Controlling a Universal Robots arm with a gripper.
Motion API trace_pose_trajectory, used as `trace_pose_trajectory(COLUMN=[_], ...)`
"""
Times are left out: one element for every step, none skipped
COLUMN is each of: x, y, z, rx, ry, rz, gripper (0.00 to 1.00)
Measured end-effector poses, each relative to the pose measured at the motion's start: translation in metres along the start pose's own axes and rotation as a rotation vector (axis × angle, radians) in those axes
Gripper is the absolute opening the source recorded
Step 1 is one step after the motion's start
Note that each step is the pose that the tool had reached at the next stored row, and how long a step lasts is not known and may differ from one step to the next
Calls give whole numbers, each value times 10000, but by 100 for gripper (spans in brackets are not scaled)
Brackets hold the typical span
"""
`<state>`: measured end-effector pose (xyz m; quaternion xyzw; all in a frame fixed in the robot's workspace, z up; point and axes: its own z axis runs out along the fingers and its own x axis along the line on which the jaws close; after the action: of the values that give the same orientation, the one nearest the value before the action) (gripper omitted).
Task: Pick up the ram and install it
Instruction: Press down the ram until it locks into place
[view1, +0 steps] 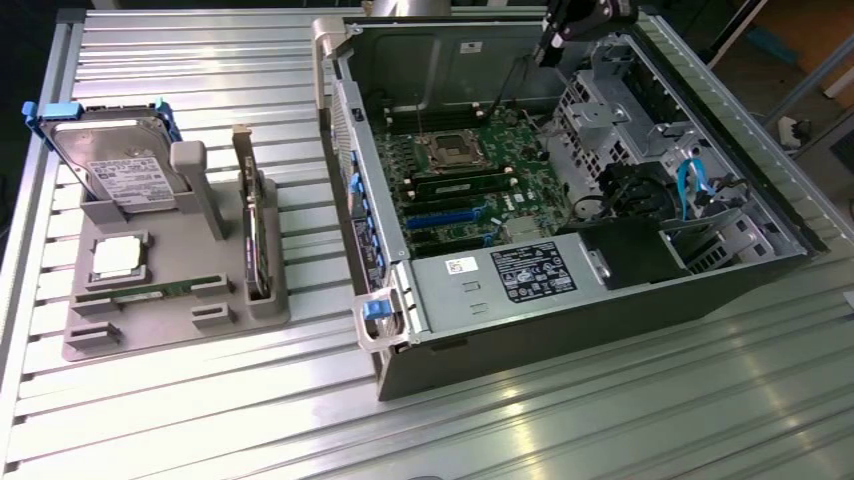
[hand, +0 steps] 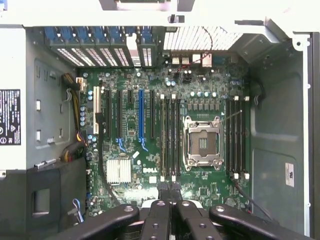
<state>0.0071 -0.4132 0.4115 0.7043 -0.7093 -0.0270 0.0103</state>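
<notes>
The ram (view1: 461, 184) is seen standing in a motherboard (view1: 483, 222) slot just beside the CPU socket (view1: 447, 150), so pick-up and placement are judged done. Whether it is fully latched cannot be told. A similar green stick (view1: 134, 292) is left lying in the grey holder (view1: 174, 322) on the desk (view1: 601, 400). The gripper (hand: 168, 188) is held above the open computer case (view1: 694, 290), over the slots, with its fingers pressed together and nothing seen between them.
</notes>
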Motion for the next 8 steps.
trace_pose_trajectory(x=[0,0,-1,-1,-1,-1,-1,-1], y=[-24,-74,-97,-121,-141,-156,-173,-175], z=[-1,-3,-4,-6,-7,-8,-8,-9], rx=[-2,-6,-8,-10,-12,-13,-14,-14], ry=[-1,-1,-2,-1,-2,-1,-1,-2], rz=[1,1,1,0,1,1,1,1], gripper=[11,11,11,11,11,11,11,11])
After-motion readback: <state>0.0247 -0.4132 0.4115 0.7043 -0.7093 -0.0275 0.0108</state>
